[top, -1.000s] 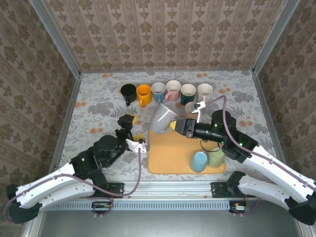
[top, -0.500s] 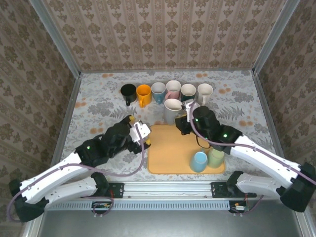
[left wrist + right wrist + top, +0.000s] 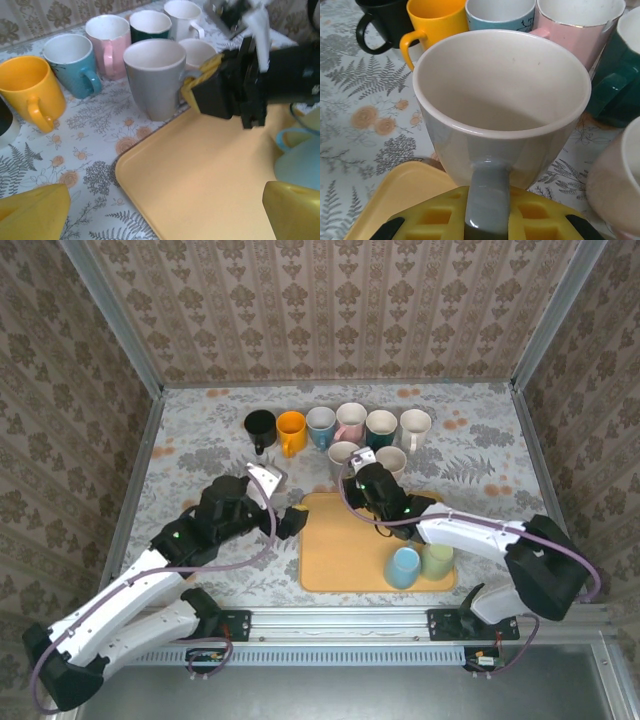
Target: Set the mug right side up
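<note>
10 mugs (image 3: pixel 291 428): 8 upright off tray (image 3: pixel 340 562), 2 on it; R gripper (image 3: pixel 487 220) grips grey mug (image 3: pixel 500 100) by handle, L gripper (image 3: pixel 165 210) wide.

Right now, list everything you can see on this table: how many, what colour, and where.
Back row mugs: six, upright, left to right: black mug, orange mug, blue mug, pink mug, dark green mug, white mug.
Grey mug: one, upright, just behind the tray.
Beige mug: one, upright, right of the grey mug.
Upside-down mugs: two, light blue mug and pale green mug, tray's near right corner.
Tray: one, orange-yellow, table centre.
Tablecloth: one, pale floral, covers the table.
Left pincer: open, yellow pads, over the tray's left part.
Right pincer: shut on the grey mug's handle.
</note>
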